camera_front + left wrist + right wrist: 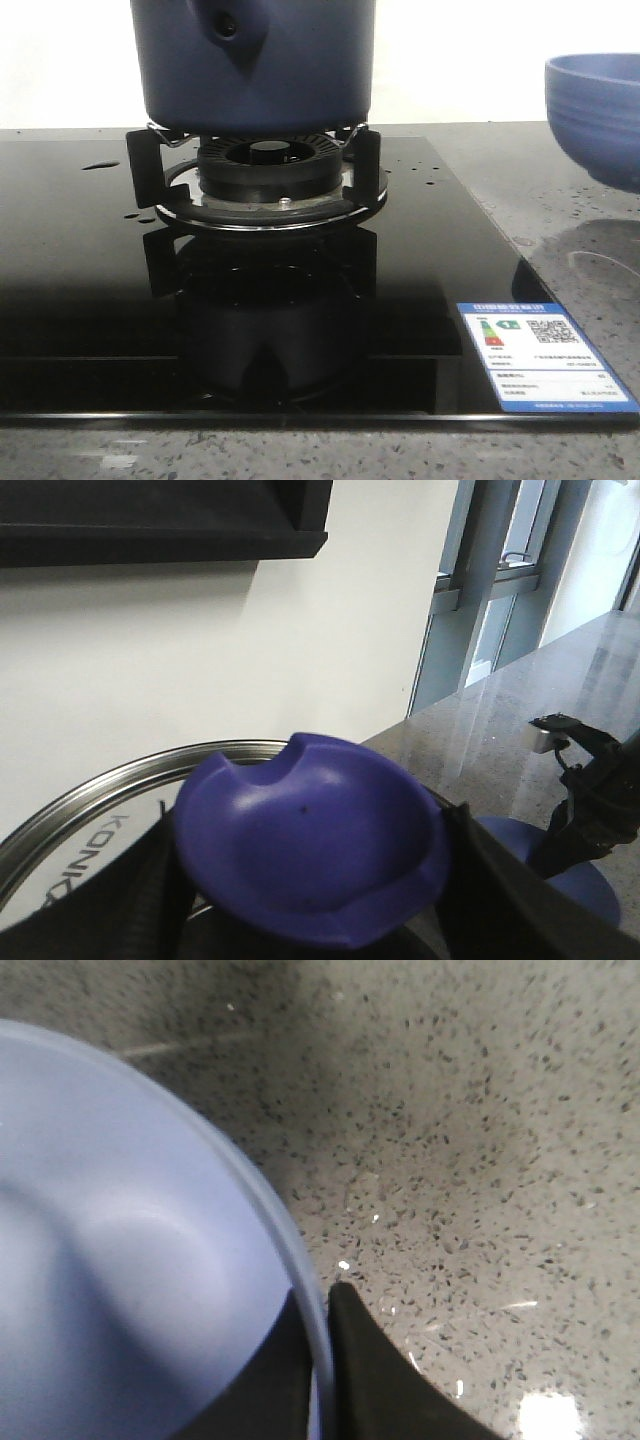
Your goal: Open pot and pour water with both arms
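Note:
The dark navy pot stands on the gas burner, its side stub with the round hole facing me; its top is out of view. Small water drops lie on the black hob. In the left wrist view my left gripper is shut on the purple-blue knob of a steel-rimmed lid. In the right wrist view my right gripper is shut on the rim of the periwinkle bowl, one finger inside and one outside. Neither gripper shows in the front view.
The bowl sits at the right edge over the speckled stone counter. A black glass hob carries a blue and white label at its front right. The right arm shows in the left wrist view.

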`<state>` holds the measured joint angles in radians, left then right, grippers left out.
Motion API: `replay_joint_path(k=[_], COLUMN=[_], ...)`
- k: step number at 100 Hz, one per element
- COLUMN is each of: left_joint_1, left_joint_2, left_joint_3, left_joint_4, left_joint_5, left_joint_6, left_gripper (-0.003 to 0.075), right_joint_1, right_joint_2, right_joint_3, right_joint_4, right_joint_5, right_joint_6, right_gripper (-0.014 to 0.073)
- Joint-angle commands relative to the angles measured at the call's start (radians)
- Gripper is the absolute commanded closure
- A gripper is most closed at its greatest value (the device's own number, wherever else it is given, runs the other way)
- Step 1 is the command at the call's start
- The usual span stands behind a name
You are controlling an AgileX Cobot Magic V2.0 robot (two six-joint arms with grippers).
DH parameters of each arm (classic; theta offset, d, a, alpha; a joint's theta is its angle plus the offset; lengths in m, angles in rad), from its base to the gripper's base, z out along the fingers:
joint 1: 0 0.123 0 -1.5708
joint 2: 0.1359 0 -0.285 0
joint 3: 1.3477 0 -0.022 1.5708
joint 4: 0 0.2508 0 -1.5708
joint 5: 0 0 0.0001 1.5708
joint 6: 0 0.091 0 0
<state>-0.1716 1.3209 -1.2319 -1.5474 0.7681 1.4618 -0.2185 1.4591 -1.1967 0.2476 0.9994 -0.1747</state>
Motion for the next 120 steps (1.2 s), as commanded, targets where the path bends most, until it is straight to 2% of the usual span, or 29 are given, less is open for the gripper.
replay_joint_path(k=[1,48,57,70,77,90,120], left_joint_1=[-0.009,-0.009,-0.009,-0.009,-0.009,-0.021,-0.131], left_joint_2=[-0.024,-0.024,-0.024,-0.024,-0.024,-0.019,0.093], left_joint_3=[-0.041,-0.041,-0.041,-0.041,-0.041,-0.041,-0.041], left_joint_4=[-0.085,-0.085,-0.085,-0.085,-0.078,-0.055,-0.034], left_joint_5=[0.004,0.003,0.003,0.015,0.015,0.015,0.003], left_joint_6=[0.002,0.002,0.002,0.002,0.002,0.002,0.064], left_gripper=[0.0404,0.0404,0.0404,0.0404,0.0404,0.0404,0.0404], right_joint_1=[-0.005,-0.005,-0.005,-0.005,-0.005,-0.005,-0.005], right_joint_2=[-0.01,0.017,0.017,0.012,0.001,-0.05,-0.193], right_joint_3=[-0.023,-0.023,-0.025,-0.054,-0.078,-0.118,-0.128], right_joint_4=[0.015,-0.013,-0.013,-0.005,0.012,0.048,0.066], right_joint_5=[-0.025,-0.021,-0.016,0.015,0.026,0.032,0.02], right_joint_6=[-0.005,-0.021,-0.027,-0.027,-0.027,-0.027,-0.038], right_gripper=[0.0639,0.0631,0.0533,0.0217,0.0113,0.0107,0.0107])
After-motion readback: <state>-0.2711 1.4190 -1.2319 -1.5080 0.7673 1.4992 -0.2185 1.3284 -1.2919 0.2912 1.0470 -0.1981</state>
